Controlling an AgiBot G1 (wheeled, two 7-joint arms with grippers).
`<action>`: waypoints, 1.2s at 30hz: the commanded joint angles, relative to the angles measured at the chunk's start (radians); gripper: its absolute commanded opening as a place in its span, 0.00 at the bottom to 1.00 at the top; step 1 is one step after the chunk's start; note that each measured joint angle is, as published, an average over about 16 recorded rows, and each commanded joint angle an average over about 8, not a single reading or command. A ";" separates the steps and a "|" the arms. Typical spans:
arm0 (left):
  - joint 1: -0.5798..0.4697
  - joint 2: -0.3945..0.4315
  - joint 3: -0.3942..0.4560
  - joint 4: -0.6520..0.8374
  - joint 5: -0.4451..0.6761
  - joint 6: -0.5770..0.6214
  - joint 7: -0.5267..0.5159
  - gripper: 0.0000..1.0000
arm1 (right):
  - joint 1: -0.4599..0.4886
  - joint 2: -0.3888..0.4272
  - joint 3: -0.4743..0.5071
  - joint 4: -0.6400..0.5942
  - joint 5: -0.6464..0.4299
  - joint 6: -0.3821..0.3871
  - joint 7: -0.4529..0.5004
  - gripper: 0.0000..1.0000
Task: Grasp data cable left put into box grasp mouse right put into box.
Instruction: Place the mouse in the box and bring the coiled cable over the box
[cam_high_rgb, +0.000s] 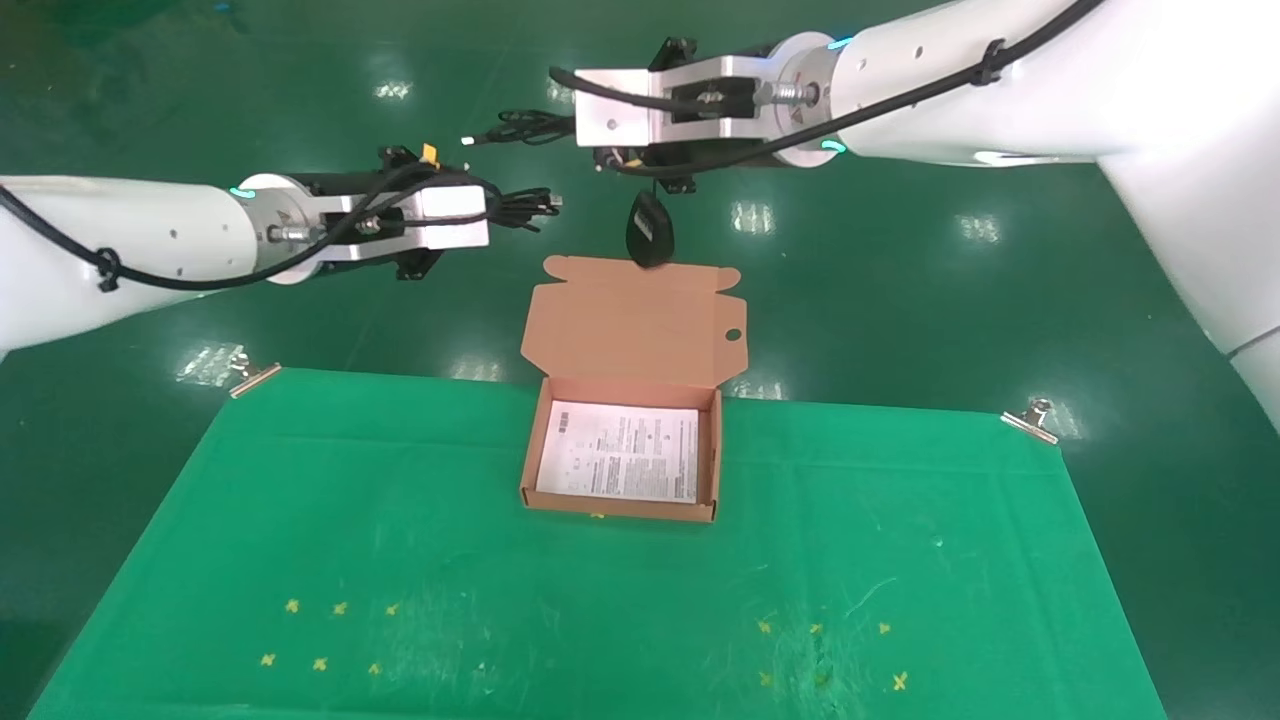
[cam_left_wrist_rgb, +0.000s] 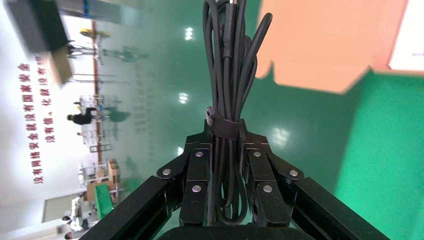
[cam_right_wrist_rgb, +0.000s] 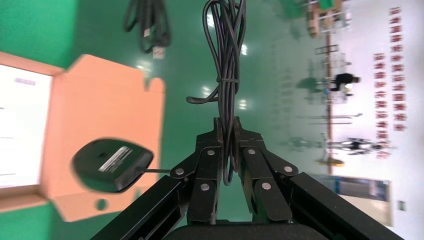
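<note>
Fingers of the left gripper (cam_left_wrist_rgb: 226, 192) are clamped on the cable (cam_left_wrist_rgb: 230, 65), the right gripper's (cam_right_wrist_rgb: 227, 187) on the mouse (cam_high_rgb: 649, 229) cord; both are held beyond the box (cam_high_rgb: 530, 455), apparently above its lid. Lowering into it is needed next.

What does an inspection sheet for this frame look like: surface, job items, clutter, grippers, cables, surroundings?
Surface: green cloth on the table, held by metal clips at the far corners, small yellow cross marks.
Job's things: box open, lid raised, only a white printed sheet inside; mouse dangling above the lid's far edge; data cable held in the air.
Clutter: nothing seen.
Grippers: left gripper shut on data cable; right gripper shut on the mouse cord.
Cables: black arm cables along both arms.
Surroundings: glossy green floor.
</note>
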 joint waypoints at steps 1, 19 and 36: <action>0.003 -0.004 0.002 -0.001 0.001 0.003 0.003 0.00 | -0.004 0.000 -0.004 0.001 0.005 0.001 -0.003 0.00; 0.047 -0.067 0.019 0.012 0.116 0.022 -0.057 0.00 | -0.088 -0.015 -0.098 -0.047 0.070 0.036 0.010 0.00; 0.060 -0.074 0.019 -0.011 0.174 0.026 -0.115 0.00 | -0.154 -0.026 -0.254 -0.033 0.192 0.093 0.048 0.00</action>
